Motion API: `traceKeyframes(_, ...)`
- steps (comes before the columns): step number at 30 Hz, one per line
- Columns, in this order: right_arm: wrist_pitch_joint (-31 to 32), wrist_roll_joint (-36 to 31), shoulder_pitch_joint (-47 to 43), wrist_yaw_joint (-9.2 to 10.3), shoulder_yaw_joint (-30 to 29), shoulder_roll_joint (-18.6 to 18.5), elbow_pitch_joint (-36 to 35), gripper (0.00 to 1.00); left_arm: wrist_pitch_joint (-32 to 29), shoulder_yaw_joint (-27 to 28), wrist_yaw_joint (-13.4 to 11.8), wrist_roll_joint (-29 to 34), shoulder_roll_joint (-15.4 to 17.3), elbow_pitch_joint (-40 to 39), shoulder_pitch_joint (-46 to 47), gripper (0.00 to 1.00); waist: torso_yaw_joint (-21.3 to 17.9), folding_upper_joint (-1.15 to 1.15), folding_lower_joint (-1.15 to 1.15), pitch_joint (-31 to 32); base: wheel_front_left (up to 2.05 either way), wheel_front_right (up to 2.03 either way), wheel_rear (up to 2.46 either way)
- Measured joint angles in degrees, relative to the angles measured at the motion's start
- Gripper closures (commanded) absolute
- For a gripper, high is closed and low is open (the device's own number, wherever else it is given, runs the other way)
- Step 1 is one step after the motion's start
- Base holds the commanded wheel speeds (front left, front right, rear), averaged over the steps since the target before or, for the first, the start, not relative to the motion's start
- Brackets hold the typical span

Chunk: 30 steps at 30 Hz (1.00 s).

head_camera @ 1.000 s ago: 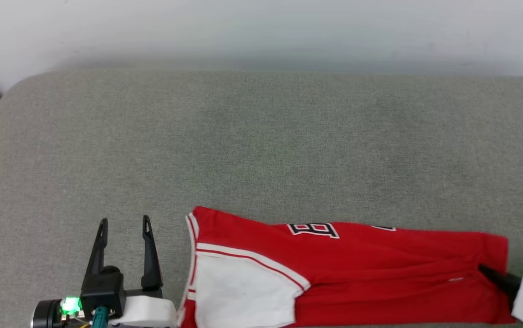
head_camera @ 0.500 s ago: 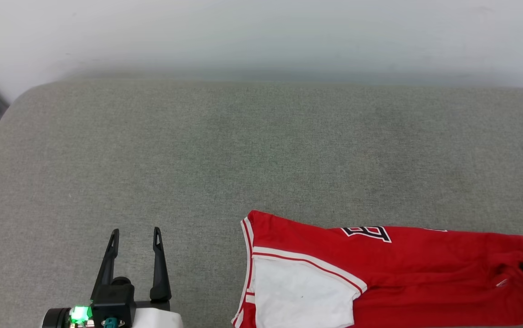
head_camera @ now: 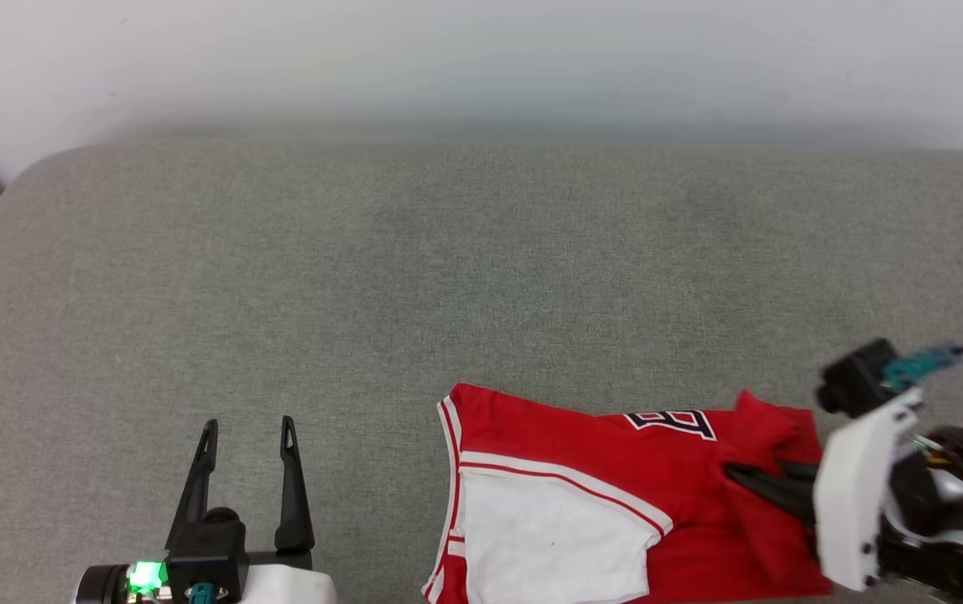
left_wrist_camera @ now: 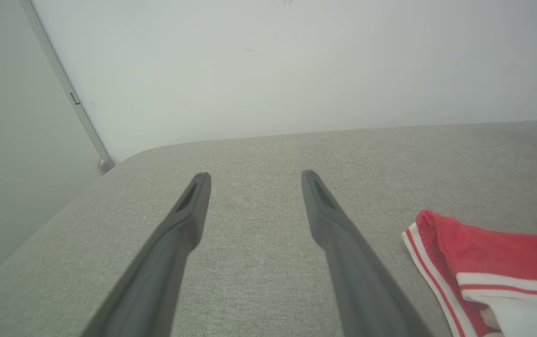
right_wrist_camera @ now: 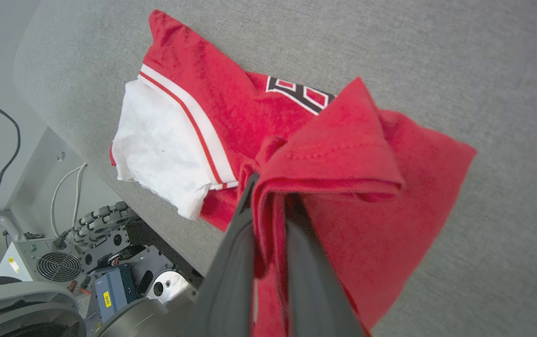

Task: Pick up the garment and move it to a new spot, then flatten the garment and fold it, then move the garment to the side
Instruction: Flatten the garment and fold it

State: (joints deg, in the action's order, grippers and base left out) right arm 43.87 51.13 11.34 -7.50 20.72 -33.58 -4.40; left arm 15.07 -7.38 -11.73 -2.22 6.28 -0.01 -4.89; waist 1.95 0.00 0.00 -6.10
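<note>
The garment [head_camera: 582, 445] lies near the front edge of the grey cushioned surface [head_camera: 448, 277], its white sleeve toward me and a black-and-white emblem on the red body. My right gripper [head_camera: 737, 474] reaches in from the right, shut on the garment's red end, which is lifted and doubled over the body. In the right wrist view the gripper [right_wrist_camera: 273, 187] pinches a bunched red fold of the garment [right_wrist_camera: 193, 75]. My left gripper [head_camera: 247, 428] stands open at the lower left, apart from the cloth. The left wrist view has the gripper [left_wrist_camera: 255, 180] open over bare surface, with the garment [left_wrist_camera: 483, 248] to its right.
A pale wall [head_camera: 481, 59] runs behind the surface. The surface's rounded left corner [head_camera: 20, 193] drops off beside a dark strip. Below the front edge, the right wrist view takes in the robot's base [right_wrist_camera: 86, 262] with a fan and cables.
My right gripper has moved left with the garment's red end, doubling it back over the body. The head camera shifted between the earlier frames. The left gripper has stayed open in place.
</note>
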Motion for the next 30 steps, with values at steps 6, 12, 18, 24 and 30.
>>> traceKeyframes(6,1.4,-4.15,10.85,0.0,11.72,5.15,1.93,1.0,0.0,0.21,0.67,0.15,-0.59,0.15,1.55,0.0,0.41,0.0,0.0,-1.66,0.0,0.0,0.0)
traceKeyframes(12,0.2,-7.58,21.52,0.0,24.04,9.61,9.48,1.0,0.0,0.24,1.24,0.45,-1.13,0.48,3.16,0.0,1.39,0.0,0.0,-3.74,0.0,0.0,0.0)
traceKeyframes(18,-1.72,-6.81,27.48,0.0,32.76,14.45,19.48,1.0,0.0,0.21,2.01,0.54,-1.47,1.13,4.33,0.0,2.22,0.0,0.0,-5.69,0.0,0.0,0.0)
traceKeyframes(24,-5.91,-6.58,29.66,-0.01,39.19,15.67,27.24,1.0,0.0,0.57,2.59,0.55,-1.69,1.3,5.5,0.0,2.93,0.0,0.0,-6.72,0.0,0.0,0.0)
traceKeyframes(30,-13.08,-5.02,30.7,-0.05,42.33,15.89,29.86,0.0,0.0,1.58,3.16,0.55,-1.77,1.87,5.17,0.0,1.95,0.0,0.0,-5.52,0.0,0.0,0.0)
